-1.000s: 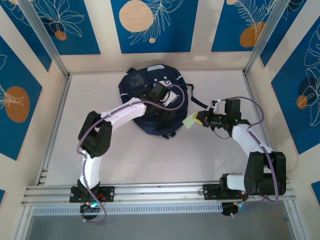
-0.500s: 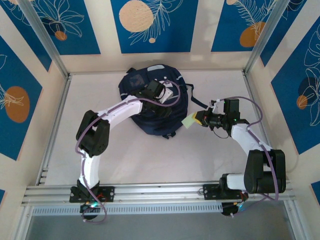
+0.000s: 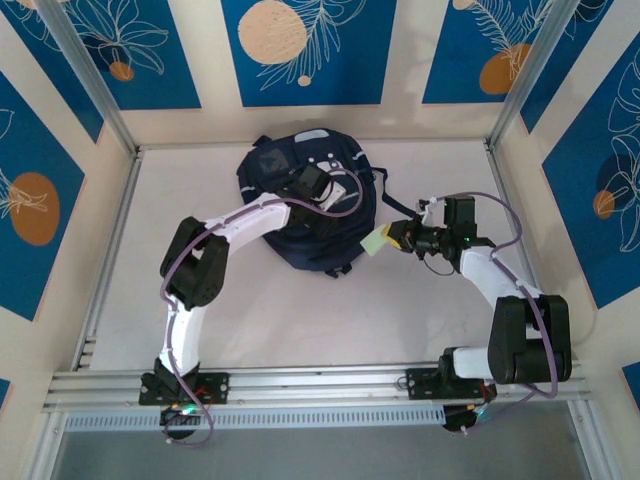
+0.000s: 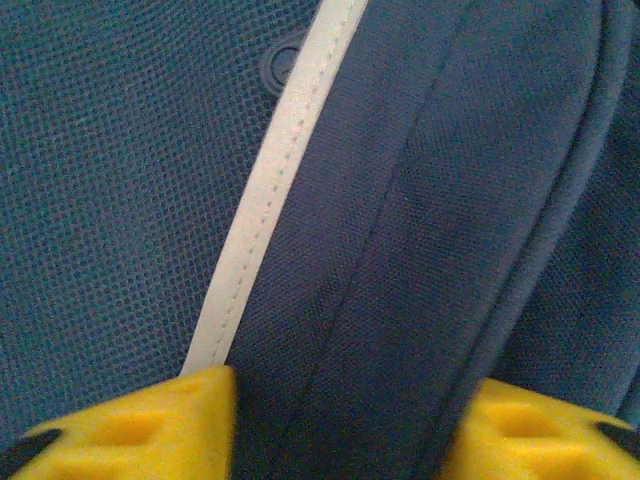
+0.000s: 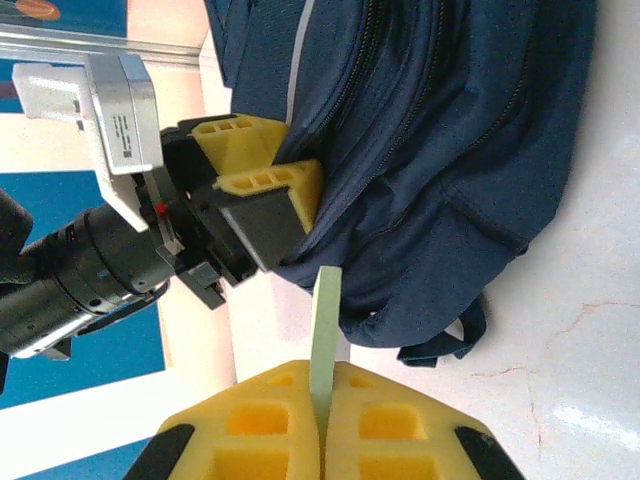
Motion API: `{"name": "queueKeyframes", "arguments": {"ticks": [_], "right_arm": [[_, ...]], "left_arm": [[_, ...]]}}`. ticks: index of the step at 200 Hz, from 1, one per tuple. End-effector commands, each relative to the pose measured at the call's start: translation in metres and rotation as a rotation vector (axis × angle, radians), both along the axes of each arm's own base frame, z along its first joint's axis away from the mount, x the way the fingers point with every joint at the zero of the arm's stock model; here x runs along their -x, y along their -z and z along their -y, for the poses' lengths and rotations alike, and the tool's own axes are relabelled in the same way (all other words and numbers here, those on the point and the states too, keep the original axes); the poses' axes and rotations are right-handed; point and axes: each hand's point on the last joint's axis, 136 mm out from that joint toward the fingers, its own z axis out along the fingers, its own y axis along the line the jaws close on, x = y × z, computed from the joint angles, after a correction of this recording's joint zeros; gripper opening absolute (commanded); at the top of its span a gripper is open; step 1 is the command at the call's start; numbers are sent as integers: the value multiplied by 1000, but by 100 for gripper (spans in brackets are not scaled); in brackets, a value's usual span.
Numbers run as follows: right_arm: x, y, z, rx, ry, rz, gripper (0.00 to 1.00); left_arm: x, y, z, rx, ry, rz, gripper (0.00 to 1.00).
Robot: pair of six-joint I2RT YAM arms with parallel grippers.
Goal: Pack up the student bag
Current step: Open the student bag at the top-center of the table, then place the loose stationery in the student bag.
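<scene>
1. Opening the large navy-blue fabric backpack (image 3: pixel 320 245) looks like the step in hand. It lies slumped at the back-middle of the pale desk (image 3: pixel 300 320), and I can see no open mouth on it.
2. The left hand (image 4: pixel 340 430) is pressed onto the top of the bag. Its yellow fingers (image 4: pixel 150 420) stand part-way apart astride a raised ridge of cloth, just beside a grey reflective stripe (image 4: pixel 270 190). I cannot tell whether they already bite that ridge.
3. To do this well, the left hand should take a deep pinch on the ridge. A pinch on the stripe's slick edge would hold less well. It should then lift straight up so the cloth tents without dragging the bag.
4. The right hand (image 5: pixel 322 385) is fully closed on a thin pale-green flat card (image 5: pixel 322 330). It holds the card edge-on, near the bag's right side but apart from it. It should wait until a gap shows.
5. The zip lines (image 5: pixel 375 60) run shut along the side facing the right hand, so the card has no way in at present.
6. 3 things could get in the way:
   - the left hand's own body, which sits between the card and the bag's top;
   - the purple cable (image 3: pixel 352 195) looped over the bag;
   - the dark strap loop (image 5: pixel 440 345) trailing on the desk.
</scene>
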Motion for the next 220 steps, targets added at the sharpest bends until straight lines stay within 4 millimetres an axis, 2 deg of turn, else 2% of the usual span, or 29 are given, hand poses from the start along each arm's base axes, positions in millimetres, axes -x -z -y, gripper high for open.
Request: {"name": "queueKeyframes", "arguments": {"ticks": [1, 6, 52, 90, 123, 177, 192, 205, 220], "right_arm": [[-7, -11, -6, -17, -13, 24, 0], [-8, -13, -7, -19, -14, 28, 0], [-18, -21, -19, -42, -4, 50, 0], [-35, -27, -35, -116, 26, 60, 0], [-47, -27, -59, -137, 13, 54, 0], [-79, -10, -101, -178, 11, 21, 0], [-88, 6, -105, -132, 47, -10, 0], [-95, 22, -101, -73, 103, -31, 0], [-101, 35, -92, -18, 158, -50, 7]], "left_arm": [[-6, -7, -6, -11, -3, -3, 15], [-5, -13, -4, 6, -2, -6, 0], [3, -87, 10, 221, -30, -34, 0], [18, -125, 27, 390, -27, -111, 0], [30, -145, 47, 556, -28, -203, 0], [32, -161, 54, 653, -41, -227, 0], [31, -163, 53, 666, -54, -218, 0], [31, -165, 53, 680, -60, -214, 0], [30, -167, 53, 695, -69, -211, 0]]}}
